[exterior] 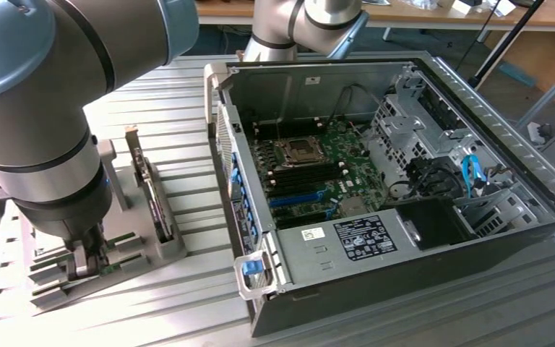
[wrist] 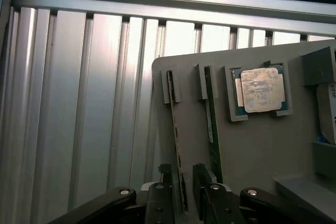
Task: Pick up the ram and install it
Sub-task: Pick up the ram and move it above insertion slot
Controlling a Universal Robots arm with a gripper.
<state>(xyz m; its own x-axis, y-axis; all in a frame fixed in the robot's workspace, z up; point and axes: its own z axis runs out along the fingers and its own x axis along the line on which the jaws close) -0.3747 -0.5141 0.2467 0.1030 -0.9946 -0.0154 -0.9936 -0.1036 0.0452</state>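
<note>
My fingers (wrist: 202,184) stand apart, one on each side of the ram (wrist: 176,124), and I judge them not yet closed on it: a sliver of gap shows on the side toward the second stick (wrist: 211,129), while the other finger sits almost against the board. So my gripper (wrist: 182,167) straddles the ram near one end of its length, the stick standing on edge in its slot of the grey holder (wrist: 252,156), beside the square processor (wrist: 259,90).

In the exterior view my gripper (exterior: 87,259) is down in that holder at the exterior view's left, near the upright expansion card (exterior: 150,191) and well apart from the open computer case (exterior: 355,289) at the exterior view's right.

The risks, as I judge them:
- I am off-centre, so closing may shove the ram sideways and cock it in its slot.
- Held near one end, it may droop or pivot.
- My finger beside the second stick could catch it.
</note>
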